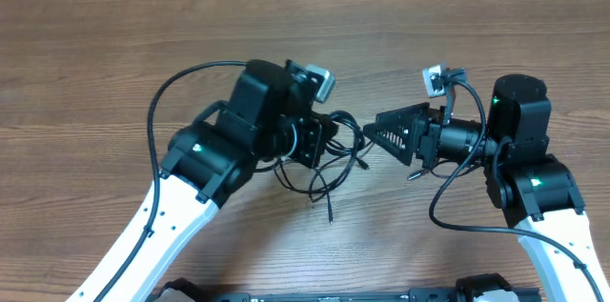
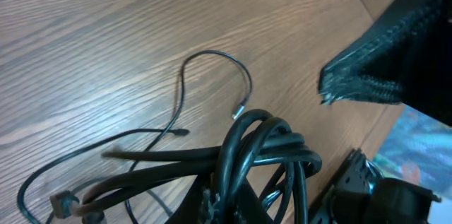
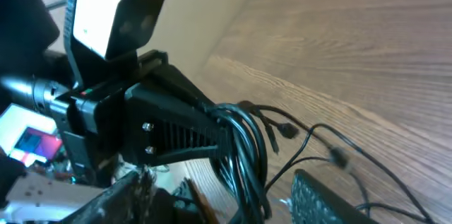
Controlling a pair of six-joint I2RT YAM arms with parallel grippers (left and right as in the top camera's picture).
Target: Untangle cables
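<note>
The cables [image 1: 346, 157] are a small black tangle over the middle of the table. My left gripper [image 1: 334, 140] is shut on the looped bundle [image 2: 268, 146], which rises just above its jaws [image 2: 224, 206]. Thin loose ends hang above the wood, one curling in a loop [image 2: 212, 58] and others ending in small plugs [image 3: 337, 157]. My right gripper [image 1: 374, 130] faces the left one from the right, open. In the right wrist view its fingers [image 3: 332, 199] stand apart with the bundle [image 3: 244, 160] in front of them, held by the left gripper.
The wooden table [image 1: 286, 26] carries nothing else. The left arm's thicker black wire [image 1: 157, 102] arcs out at the left and the right arm's wire [image 1: 443, 202] loops below its wrist. The left wrist camera [image 3: 113, 12] sits close to my right gripper.
</note>
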